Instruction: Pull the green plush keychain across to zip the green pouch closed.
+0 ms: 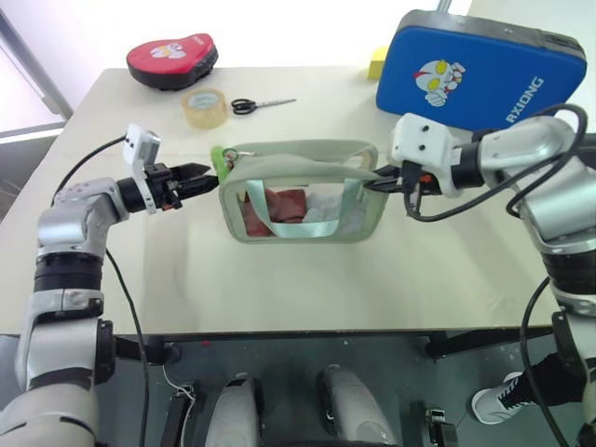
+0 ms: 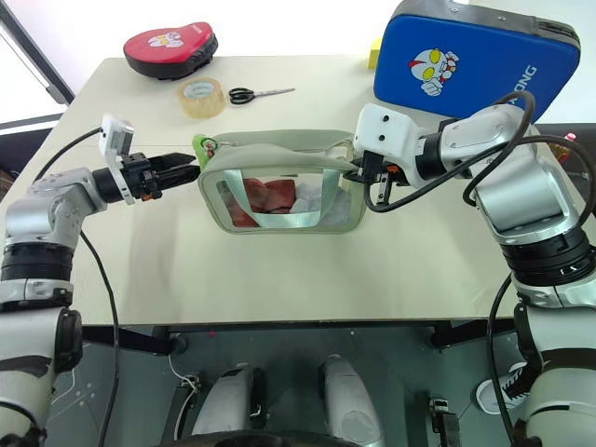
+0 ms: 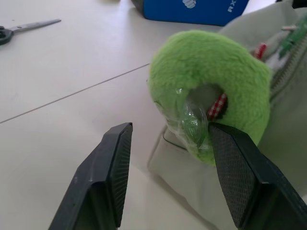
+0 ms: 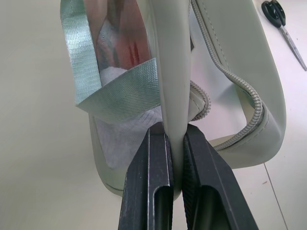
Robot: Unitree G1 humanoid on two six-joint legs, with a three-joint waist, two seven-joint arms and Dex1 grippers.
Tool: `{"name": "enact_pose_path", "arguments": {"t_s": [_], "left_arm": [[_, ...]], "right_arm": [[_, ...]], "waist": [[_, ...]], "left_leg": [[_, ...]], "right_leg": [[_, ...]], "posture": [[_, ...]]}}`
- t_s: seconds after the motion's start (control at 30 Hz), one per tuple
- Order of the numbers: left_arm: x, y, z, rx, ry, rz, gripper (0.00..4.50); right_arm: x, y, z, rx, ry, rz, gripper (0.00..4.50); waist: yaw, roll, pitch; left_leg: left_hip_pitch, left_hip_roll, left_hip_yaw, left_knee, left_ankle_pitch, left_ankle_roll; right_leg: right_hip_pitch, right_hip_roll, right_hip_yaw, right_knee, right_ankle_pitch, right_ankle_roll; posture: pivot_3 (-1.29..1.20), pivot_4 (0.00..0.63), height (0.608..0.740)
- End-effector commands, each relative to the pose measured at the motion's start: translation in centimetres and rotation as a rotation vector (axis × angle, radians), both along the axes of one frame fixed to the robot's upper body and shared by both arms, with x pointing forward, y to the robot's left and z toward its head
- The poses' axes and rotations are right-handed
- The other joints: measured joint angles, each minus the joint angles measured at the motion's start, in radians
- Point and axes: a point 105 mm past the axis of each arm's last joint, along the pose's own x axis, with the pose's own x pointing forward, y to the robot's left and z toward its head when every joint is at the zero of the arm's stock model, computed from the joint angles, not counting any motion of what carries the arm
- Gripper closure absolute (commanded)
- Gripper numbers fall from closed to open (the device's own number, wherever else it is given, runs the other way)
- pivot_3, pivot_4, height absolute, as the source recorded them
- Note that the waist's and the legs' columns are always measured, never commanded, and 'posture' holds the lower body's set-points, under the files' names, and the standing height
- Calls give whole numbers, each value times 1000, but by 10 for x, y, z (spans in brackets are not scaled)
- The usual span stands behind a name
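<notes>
Left eye view: we see the green pouch (image 1: 303, 191) mid-bench, the green plush keychain (image 1: 220, 160) at its left end.

Left wrist view: our left fingers (image 3: 112, 167) stand parted short of the keychain.

Right wrist view: our right fingers (image 4: 156, 167) pinch the pouch's right end.

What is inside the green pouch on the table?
Through the clear window of the green pouch, something red and something white show, crossed by a mint ribbon handle. What these items are stays hidden by the pouch's walls.
</notes>
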Motion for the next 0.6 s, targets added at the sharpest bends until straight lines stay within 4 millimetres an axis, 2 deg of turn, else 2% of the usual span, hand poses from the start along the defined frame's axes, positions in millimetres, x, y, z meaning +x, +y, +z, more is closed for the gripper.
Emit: {"name": "enact_pose_path", "arguments": {"t_s": [0.03,0.07,0.1,0.3,0.5,0.6], "left_arm": [[2,-4,9,-10,-33,-10,3784],[2,-5,9,-15,-34,-18,4175],[2,-6,10,-23,-37,-23,4356],[1,-9,11,-32,-39,-37,4356],[-3,0,14,-17,-69,-16,4356],[-10,7,30,-68,-120,-15,4356]], "right_arm": [[-4,0,12,7,-56,7,4500],[-4,0,12,6,-56,6,4500],[-4,-1,12,6,-57,5,4500],[-4,-3,11,3,-58,-1,4500],[-4,-3,10,3,-59,-3,4500],[-4,-3,9,5,-57,-3,4500]], "waist": [[2,0,0],[2,0,0],[3,0,0],[6,0,0],[5,0,0],[4,0,0]], "left_leg": [[0,0,0,0,0,0],[0,0,0,0,0,0],[0,0,0,0,0,0],[0,0,0,0,0,-1],[0,0,0,0,0,-1],[0,0,0,0,0,-1]], "right_leg": [[0,0,0,0,0,0],[0,0,0,0,0,0],[0,0,0,0,0,0],[0,0,0,1,0,0],[0,0,0,1,0,0],[0,0,0,1,0,0]], "posture": [[0,150,737],[0,150,737],[0,150,737],[0,150,737],[0,150,737],[0,150,737]]}}
